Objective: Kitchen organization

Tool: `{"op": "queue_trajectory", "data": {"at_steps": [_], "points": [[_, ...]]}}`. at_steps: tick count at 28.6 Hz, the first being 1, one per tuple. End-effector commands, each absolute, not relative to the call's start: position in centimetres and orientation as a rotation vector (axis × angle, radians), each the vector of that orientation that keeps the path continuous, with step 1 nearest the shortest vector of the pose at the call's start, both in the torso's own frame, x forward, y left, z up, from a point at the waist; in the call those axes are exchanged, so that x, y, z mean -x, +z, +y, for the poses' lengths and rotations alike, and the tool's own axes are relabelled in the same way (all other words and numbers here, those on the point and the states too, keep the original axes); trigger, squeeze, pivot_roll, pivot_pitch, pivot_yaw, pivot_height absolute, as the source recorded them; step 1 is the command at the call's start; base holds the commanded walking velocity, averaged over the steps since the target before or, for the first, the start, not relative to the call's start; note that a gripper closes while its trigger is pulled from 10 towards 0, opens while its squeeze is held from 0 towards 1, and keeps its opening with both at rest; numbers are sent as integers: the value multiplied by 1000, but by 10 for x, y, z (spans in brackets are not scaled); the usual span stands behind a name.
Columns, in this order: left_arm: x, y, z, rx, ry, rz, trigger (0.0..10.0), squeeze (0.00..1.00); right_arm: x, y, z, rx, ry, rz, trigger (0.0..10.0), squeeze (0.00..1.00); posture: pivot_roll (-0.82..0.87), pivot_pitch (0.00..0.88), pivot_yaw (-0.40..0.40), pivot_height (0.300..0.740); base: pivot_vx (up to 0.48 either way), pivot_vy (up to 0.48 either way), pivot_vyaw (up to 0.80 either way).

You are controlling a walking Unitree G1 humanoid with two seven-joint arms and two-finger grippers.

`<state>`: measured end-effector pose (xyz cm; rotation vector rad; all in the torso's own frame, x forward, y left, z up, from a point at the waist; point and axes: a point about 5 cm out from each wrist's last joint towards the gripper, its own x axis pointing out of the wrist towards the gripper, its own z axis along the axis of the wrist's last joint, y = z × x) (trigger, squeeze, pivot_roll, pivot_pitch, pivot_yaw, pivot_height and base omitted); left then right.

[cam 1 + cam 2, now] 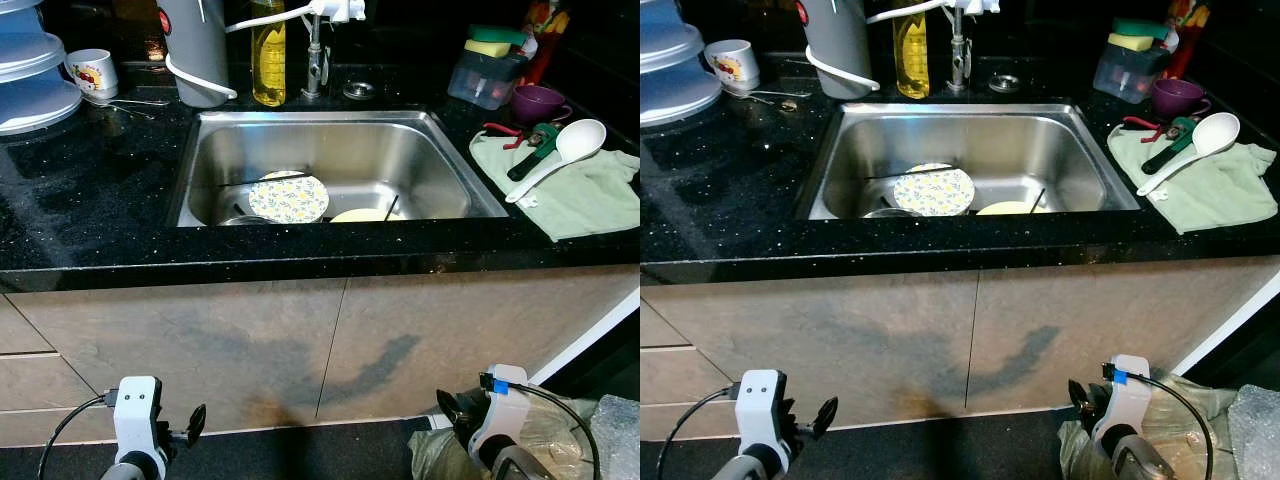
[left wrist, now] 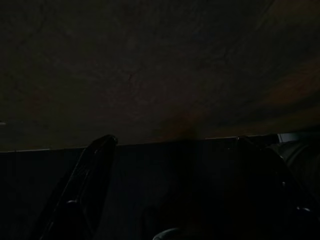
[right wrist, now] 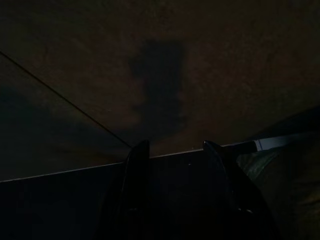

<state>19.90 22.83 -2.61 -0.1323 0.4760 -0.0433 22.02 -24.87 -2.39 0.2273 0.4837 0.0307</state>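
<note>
Claws left (image 1: pixel 190 425) and right (image 1: pixel 452 408) hang parted, empty, below sink (image 1: pixel 440 140).

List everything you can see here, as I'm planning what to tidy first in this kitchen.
Sink: one, steel, set in the black counter.
Patterned plate: one, yellow-flowered, inside the sink.
Pale dish: one, cream, in the sink beside the plate.
Oil bottle: one, yellow, behind the sink by the tap.
Kettle: one, grey, behind the sink's left corner.
Mug: one, white printed, back left of the counter.
Cloth: one, pale green, right of the sink.
Ladle: one, white, on the cloth.
Purple cup: one, behind the cloth.
Left gripper: low, before the cabinet.
Right gripper: low, before the cabinet.
</note>
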Motion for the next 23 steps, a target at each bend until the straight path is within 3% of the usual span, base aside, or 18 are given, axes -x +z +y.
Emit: {"op": "queue_trajectory", "data": {"at_steps": [1,23], "points": [[-196,-28,227,134,-45,489,10000,0,-220,-23,-251,-222,23,488,10000,0,20,71,-47,740,0,0,0],[-196,-28,227,134,-51,490,10000,0,-220,-23,-251,-222,22,487,10000,0,19,68,-44,740,0,0,0]]}}
